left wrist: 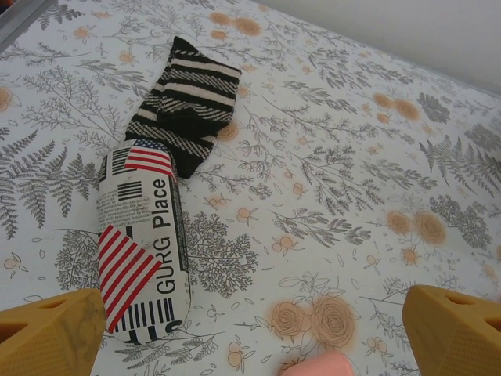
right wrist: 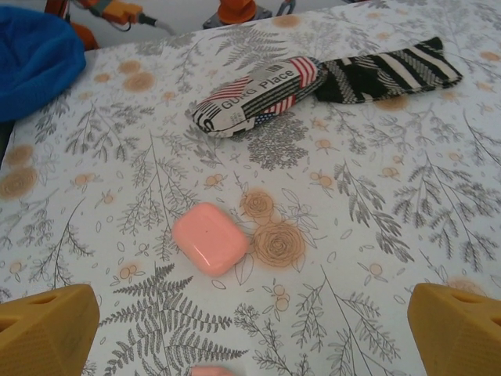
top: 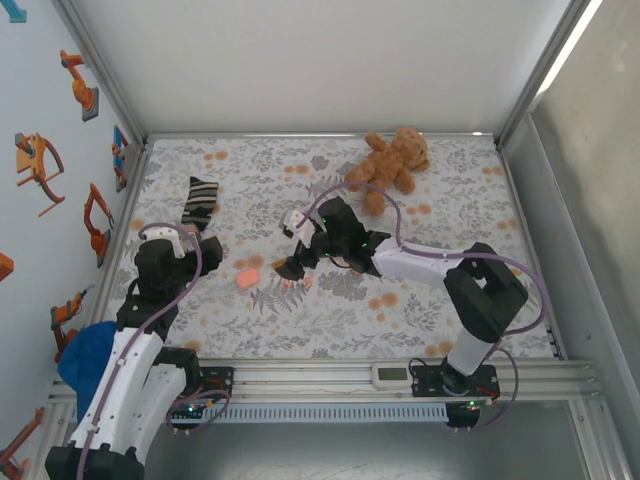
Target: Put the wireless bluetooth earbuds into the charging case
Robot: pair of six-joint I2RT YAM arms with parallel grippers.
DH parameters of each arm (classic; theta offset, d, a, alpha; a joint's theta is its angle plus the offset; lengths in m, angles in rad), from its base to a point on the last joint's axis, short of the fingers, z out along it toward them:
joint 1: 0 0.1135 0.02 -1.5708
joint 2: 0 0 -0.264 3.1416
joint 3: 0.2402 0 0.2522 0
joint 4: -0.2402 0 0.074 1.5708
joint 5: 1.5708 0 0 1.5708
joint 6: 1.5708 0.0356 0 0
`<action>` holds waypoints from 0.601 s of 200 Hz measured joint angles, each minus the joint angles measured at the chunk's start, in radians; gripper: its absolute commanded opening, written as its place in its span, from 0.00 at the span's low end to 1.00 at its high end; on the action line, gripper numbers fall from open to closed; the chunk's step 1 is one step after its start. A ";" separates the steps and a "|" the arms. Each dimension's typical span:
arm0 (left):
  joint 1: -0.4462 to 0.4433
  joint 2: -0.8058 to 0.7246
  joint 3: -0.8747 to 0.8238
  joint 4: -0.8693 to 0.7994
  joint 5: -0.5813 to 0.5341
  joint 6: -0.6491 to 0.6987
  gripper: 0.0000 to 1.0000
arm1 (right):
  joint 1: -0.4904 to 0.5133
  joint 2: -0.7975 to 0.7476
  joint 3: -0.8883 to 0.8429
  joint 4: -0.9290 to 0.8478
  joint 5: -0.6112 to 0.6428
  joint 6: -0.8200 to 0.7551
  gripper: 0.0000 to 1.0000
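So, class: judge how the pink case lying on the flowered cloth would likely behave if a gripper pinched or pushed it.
The pink case looks glossy with rounded corners, so a pinch may slip off it. It lies flat and low, so a push would probably slide it, not tip or roll it. It looks like rigid plastic, likely stiff and light.

The cloth (top: 330,320) over the surface is off-white, printed with grey ferns and leaves and dotted with soft orange flowers. The charging case (right wrist: 210,237) is a plain, glossy salmon pink. The sock (left wrist: 184,102) is black with cream stripes, and the pouch (left wrist: 141,243) is white with black newsprint lettering, red-and-white flag stripes and a touch of blue. The teddy bear (top: 392,160) is tan brown and the bundled fabric (right wrist: 35,59) deep blue. The left gripper (left wrist: 250,333) and right gripper (right wrist: 250,333) both have mustard-yellow jaws
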 measured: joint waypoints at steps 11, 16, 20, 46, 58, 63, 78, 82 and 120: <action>0.009 0.005 0.000 0.000 0.005 -0.005 0.96 | 0.012 0.027 0.039 -0.045 -0.002 -0.063 1.00; 0.013 0.006 0.000 0.000 0.006 -0.007 0.96 | 0.016 0.040 0.055 -0.064 -0.002 -0.095 1.00; 0.014 0.008 0.000 0.000 0.008 -0.009 0.96 | 0.018 0.048 0.066 -0.077 -0.002 -0.113 1.00; 0.025 0.009 0.000 0.001 0.022 -0.018 0.96 | 0.031 0.104 0.139 -0.169 -0.004 -0.269 1.00; 0.027 0.009 0.000 0.002 0.026 -0.021 0.96 | 0.039 0.135 0.174 -0.208 -0.005 -0.329 1.00; 0.027 0.009 0.000 0.002 0.029 -0.022 0.96 | 0.043 0.151 0.191 -0.224 -0.005 -0.351 1.00; 0.031 0.009 -0.001 0.002 0.034 -0.025 0.96 | 0.055 0.199 0.247 -0.273 -0.005 -0.404 0.99; 0.031 0.009 -0.001 0.002 0.035 -0.025 0.96 | 0.058 0.216 0.264 -0.285 -0.005 -0.418 0.99; 0.032 0.010 -0.007 0.002 0.049 -0.026 0.96 | 0.090 0.331 0.390 -0.387 -0.004 -0.499 0.94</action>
